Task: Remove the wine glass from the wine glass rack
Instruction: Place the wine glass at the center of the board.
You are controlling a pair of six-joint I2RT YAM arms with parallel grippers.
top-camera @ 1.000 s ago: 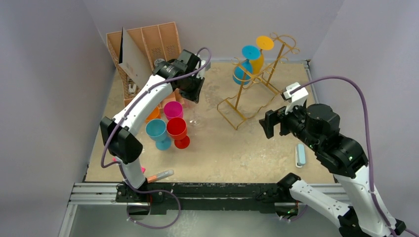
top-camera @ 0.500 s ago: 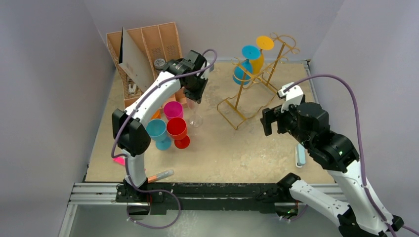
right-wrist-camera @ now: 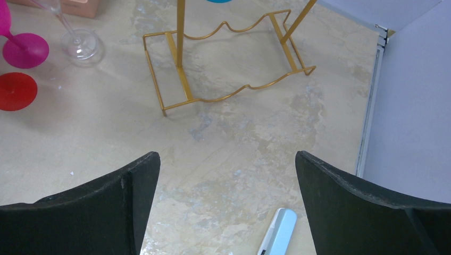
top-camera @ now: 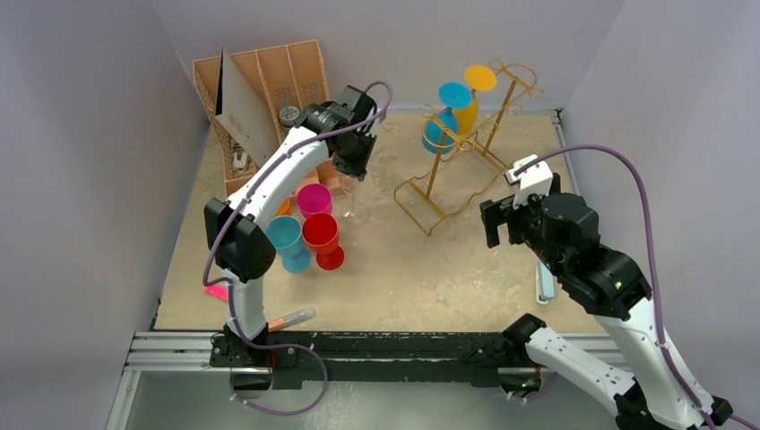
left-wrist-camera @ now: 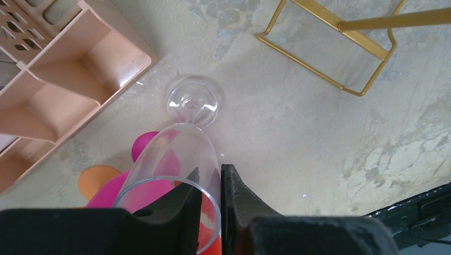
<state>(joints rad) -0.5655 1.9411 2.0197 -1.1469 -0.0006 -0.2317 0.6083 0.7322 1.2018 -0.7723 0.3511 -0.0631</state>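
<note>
The left pincer (left-wrist-camera: 211, 175) is clamping the rim of a clear wine glass (left-wrist-camera: 181, 154), one finger inside the bowl and one outside. The glass is leaning, with its round foot seeming to rest on the counter (top-camera: 430, 269), off the gold wire rack (right-wrist-camera: 181, 53) and at about 9 o'clock from the rack's wavy base. In the overhead view the glass is sitting at roughly 11 o'clock from the counter's middle, just at 3 o'clock of a pink cup (top-camera: 314, 199) that is standing with a red cup (top-camera: 320, 233) and a blue cup (top-camera: 283, 235). A tan organiser (top-camera: 287, 76) is lying at 10 o'clock from the left pincer. A blue glass (top-camera: 439, 130) and a yellow glass (top-camera: 468, 112) are hanging upside down on the rack. The right pincer (right-wrist-camera: 226, 156) is hovering with its fingers wide apart and holding nothing, at 4 o'clock from the rack.
</note>
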